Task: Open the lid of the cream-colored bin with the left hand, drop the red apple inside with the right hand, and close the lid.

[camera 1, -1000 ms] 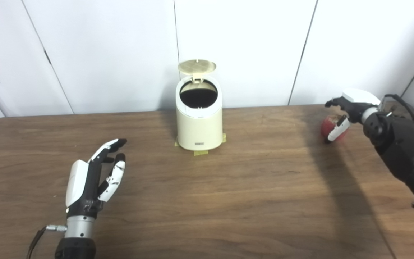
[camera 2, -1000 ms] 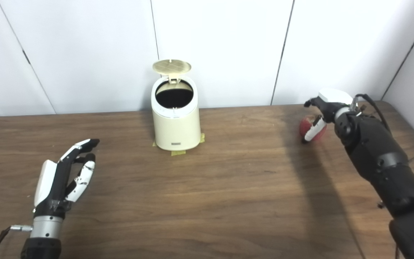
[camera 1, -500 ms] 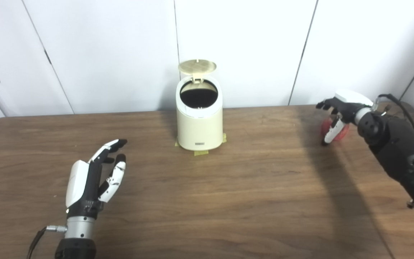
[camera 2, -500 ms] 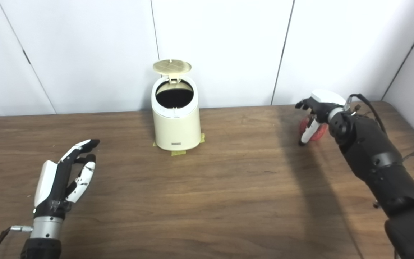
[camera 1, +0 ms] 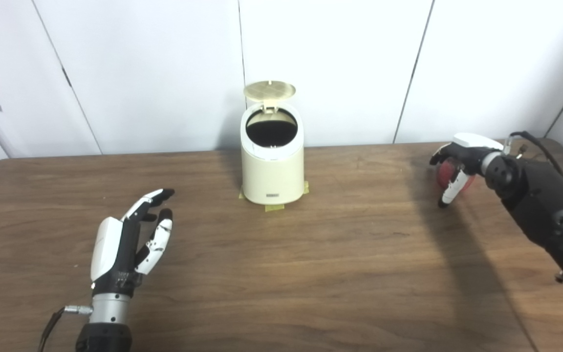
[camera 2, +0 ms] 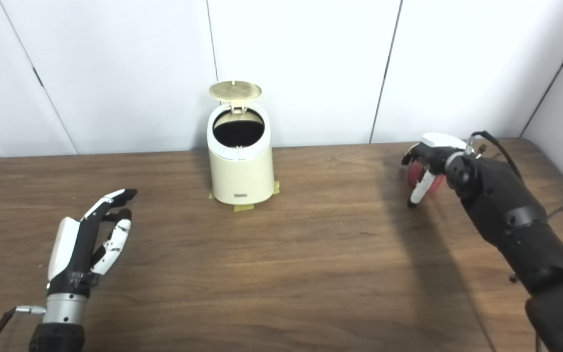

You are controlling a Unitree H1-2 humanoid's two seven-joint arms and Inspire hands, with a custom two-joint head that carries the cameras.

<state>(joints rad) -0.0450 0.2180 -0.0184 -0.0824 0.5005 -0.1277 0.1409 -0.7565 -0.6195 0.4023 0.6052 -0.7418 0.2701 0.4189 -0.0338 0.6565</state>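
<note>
The cream-colored bin (camera 1: 271, 171) stands at the back middle of the table, its round lid (camera 1: 269, 90) tipped up and the dark inside showing. At the far right, the red apple (camera 1: 464, 182) sits on the table. My right hand (camera 1: 460, 156) covers it from above, fingers curled over its top and left side and the thumb down in front. Whether the grip has closed I cannot tell. My left hand (camera 1: 125, 239) hovers above the table at the front left, fingers partly curled and holding nothing.
Yellow tape pieces (camera 1: 274, 207) mark the bin's foot. The brown wooden table (camera 1: 340, 254) runs to white wall panels at the back. A cable (camera 1: 530, 139) loops off my right wrist near the table's right edge.
My right hand has dropped lower over the apple and its fingers have curled around it. The left hand and the bin have not moved.
</note>
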